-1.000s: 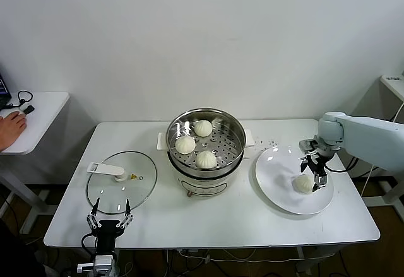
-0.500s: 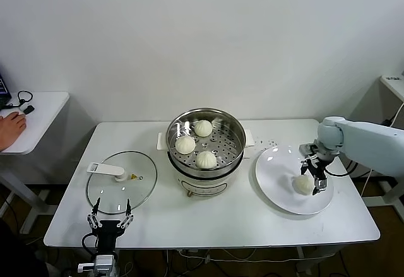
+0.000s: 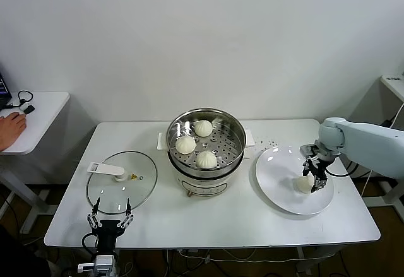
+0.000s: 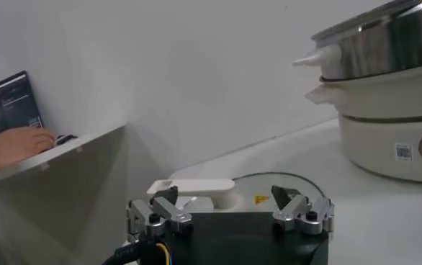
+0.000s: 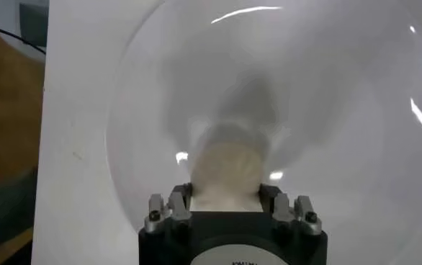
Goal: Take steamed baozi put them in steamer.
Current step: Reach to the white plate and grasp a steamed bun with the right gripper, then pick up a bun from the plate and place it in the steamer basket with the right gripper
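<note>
Three baozi [image 3: 206, 159] sit in the steamer [image 3: 233, 158], lid [image 3: 121, 182] left, plate [image 3: 278, 182] right holding a fourth.

A glass lid [image 3: 121, 182] with a white handle [image 3: 105, 170] is being seen lying flat on the white table [image 3: 208, 226]. A white plate [image 3: 278, 182] is resting there too. A person's hand [image 3: 11, 125] is lying on a side desk [image 3: 38, 110].

Bare bench [image 3: 265, 217] is seen btwn the steamer [image 3: 206, 163] and the white plate [image 3: 278, 188], so passage is left there. The steamer's open top is part-filled by three baozi [image 3: 206, 159], w/ free tray on its right side. Left-front bench is taken by the glass lid [image 3: 120, 185].
</note>
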